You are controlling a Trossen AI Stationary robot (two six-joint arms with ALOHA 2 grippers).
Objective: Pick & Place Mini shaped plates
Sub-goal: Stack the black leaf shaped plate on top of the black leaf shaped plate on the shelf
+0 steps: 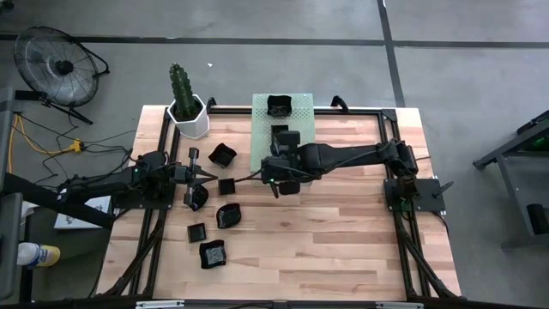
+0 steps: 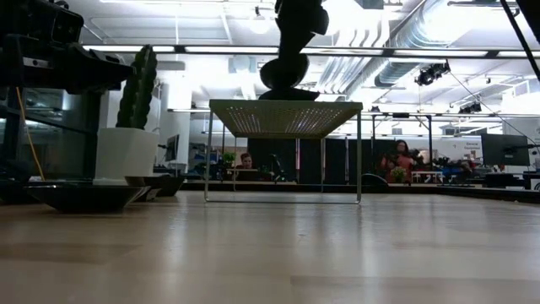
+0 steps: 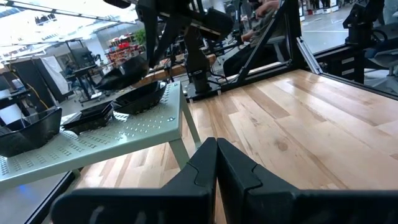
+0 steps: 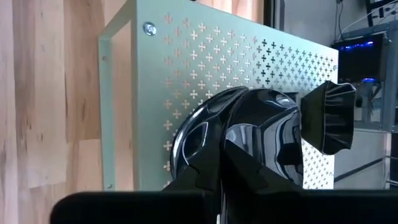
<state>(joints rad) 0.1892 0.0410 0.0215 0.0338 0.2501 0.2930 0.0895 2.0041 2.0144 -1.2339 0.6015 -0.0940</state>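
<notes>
My right gripper (image 1: 279,174) hovers over the near part of the pale green perforated stand (image 1: 262,129) and is shut on a round glossy black mini plate (image 4: 261,134). Three more black plates (image 1: 279,106) (image 1: 280,135) sit on the stand's top; in the right wrist view one wavy-edged plate (image 4: 329,121) lies beyond the held one. Several black plates (image 1: 223,154) (image 1: 228,215) (image 1: 212,253) lie flat on the wooden table left of the stand. My left gripper (image 1: 196,174) waits shut at the table's left, touching nothing. My right gripper pinches the round plate's rim (image 4: 214,146) between its two fingers, on the side nearest the wrist. The fingers slant down from the table's right. The plate sits tilted, close above the stand's top (image 4: 186,56); whether it touches the stand I cannot tell.
A white hexagonal pot with a cactus (image 1: 186,112) stands at the far left corner. The stand's thin legs (image 2: 359,156) leave open room under its top. Bare wood (image 1: 343,232) stretches across the near and right parts of the table. A fan (image 1: 56,64) stands on the floor.
</notes>
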